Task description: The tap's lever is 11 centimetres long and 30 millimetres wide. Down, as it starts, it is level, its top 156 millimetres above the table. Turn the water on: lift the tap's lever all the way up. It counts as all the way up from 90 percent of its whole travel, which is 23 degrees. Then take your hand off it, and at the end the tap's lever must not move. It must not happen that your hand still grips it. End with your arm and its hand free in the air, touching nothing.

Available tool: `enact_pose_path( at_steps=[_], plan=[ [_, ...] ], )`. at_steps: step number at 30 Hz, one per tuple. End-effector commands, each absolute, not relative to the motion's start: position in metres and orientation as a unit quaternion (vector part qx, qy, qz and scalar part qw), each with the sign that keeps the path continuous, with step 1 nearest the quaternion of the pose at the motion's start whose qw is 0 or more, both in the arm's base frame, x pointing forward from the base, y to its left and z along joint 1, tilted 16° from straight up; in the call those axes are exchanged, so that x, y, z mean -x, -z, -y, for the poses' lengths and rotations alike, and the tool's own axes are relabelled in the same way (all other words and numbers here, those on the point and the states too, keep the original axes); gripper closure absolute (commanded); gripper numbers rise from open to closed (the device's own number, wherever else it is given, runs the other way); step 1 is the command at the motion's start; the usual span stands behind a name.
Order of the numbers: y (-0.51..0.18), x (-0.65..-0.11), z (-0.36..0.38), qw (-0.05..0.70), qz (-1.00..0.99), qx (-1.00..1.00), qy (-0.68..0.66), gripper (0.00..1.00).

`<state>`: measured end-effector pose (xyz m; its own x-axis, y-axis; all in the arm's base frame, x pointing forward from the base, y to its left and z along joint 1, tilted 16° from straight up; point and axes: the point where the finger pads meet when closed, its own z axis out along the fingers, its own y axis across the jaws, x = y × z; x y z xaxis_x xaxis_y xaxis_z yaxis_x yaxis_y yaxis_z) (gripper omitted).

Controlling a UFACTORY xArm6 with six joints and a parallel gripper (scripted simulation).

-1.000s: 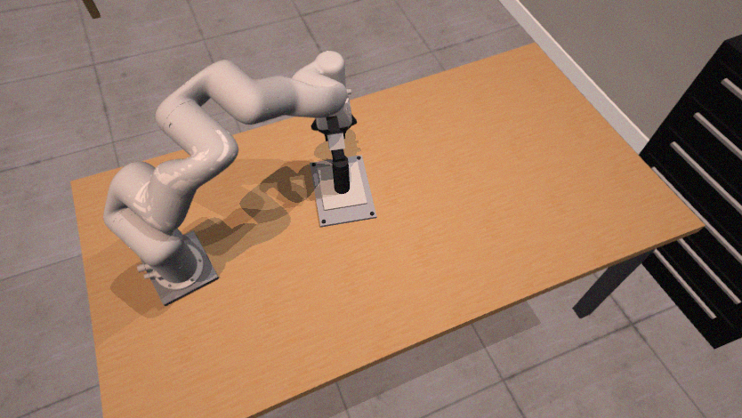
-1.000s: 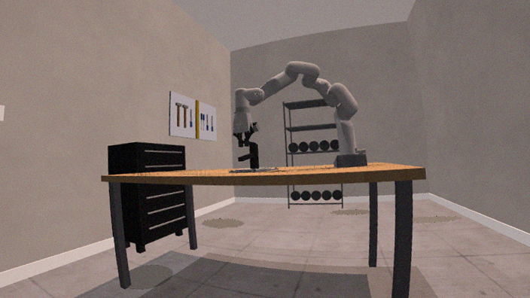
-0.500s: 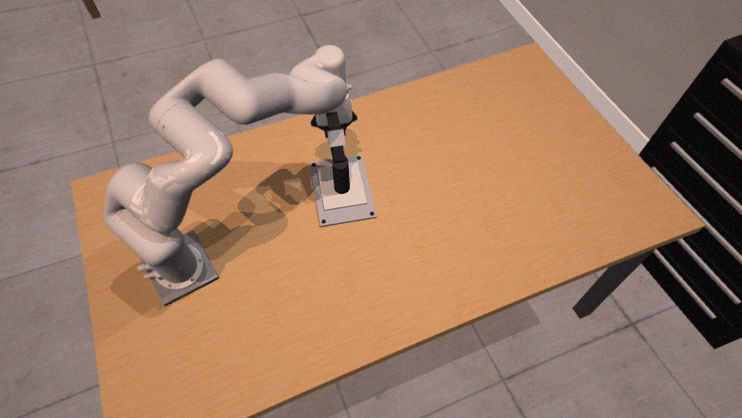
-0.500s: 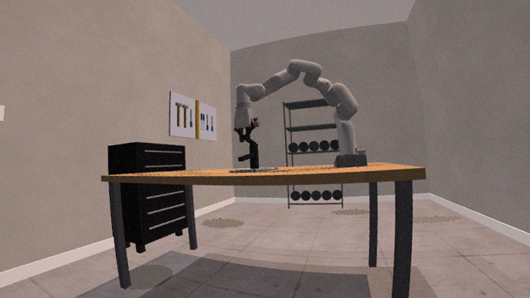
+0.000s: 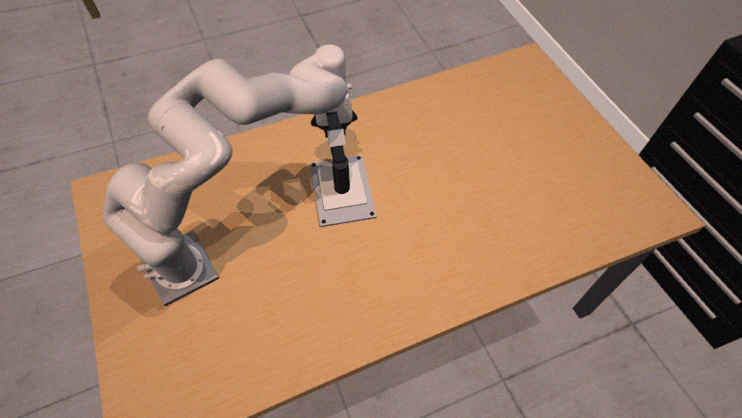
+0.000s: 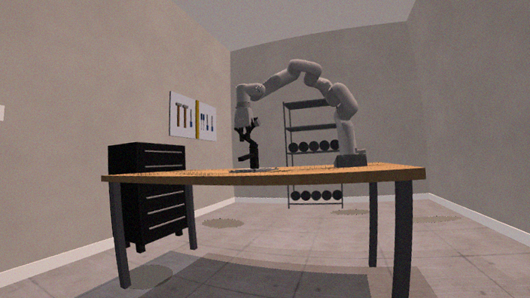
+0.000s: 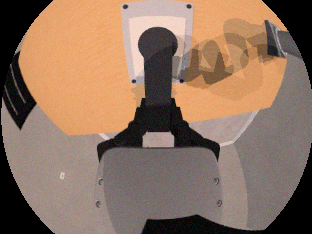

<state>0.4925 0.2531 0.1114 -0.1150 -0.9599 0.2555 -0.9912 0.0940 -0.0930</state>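
Observation:
The dark tap (image 5: 341, 180) (image 6: 254, 158) stands upright on a grey baseplate (image 5: 346, 218) (image 7: 127, 12) on the wooden table (image 5: 493, 196) (image 6: 217, 177). Its lever (image 5: 337, 155) (image 6: 249, 142) (image 7: 159, 88) runs from the tap's top toward the arm and slopes upward at its free end. My gripper (image 5: 336, 140) (image 6: 245, 133) (image 7: 158, 105) comes down from above and is shut on the free end of the lever, one finger on each side. In the exterior view the tap's short spout (image 6: 242, 157) points left.
The arm's base (image 5: 181, 272) (image 6: 350, 160) is bolted near the table's left end. A black drawer cabinet (image 5: 700, 171) (image 6: 144, 158) stands beyond the table's right end. A shelf rack (image 6: 309, 128) with dark balls stands by the back wall.

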Motion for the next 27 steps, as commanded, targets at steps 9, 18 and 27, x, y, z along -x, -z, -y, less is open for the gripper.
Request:
enact_pose_path(
  at_steps=[9, 18, 27],
  plan=[
    [-0.1160, -0.4933, -0.2534, 0.062, 0.737, -0.662, -0.122, 1.00],
    [-0.1160, -0.4933, -0.2534, 0.062, 0.737, -0.662, -0.122, 0.31],
    [-0.1160, -0.4933, -0.2534, 0.062, 0.737, -0.662, -0.122, 0.31]
  ],
)
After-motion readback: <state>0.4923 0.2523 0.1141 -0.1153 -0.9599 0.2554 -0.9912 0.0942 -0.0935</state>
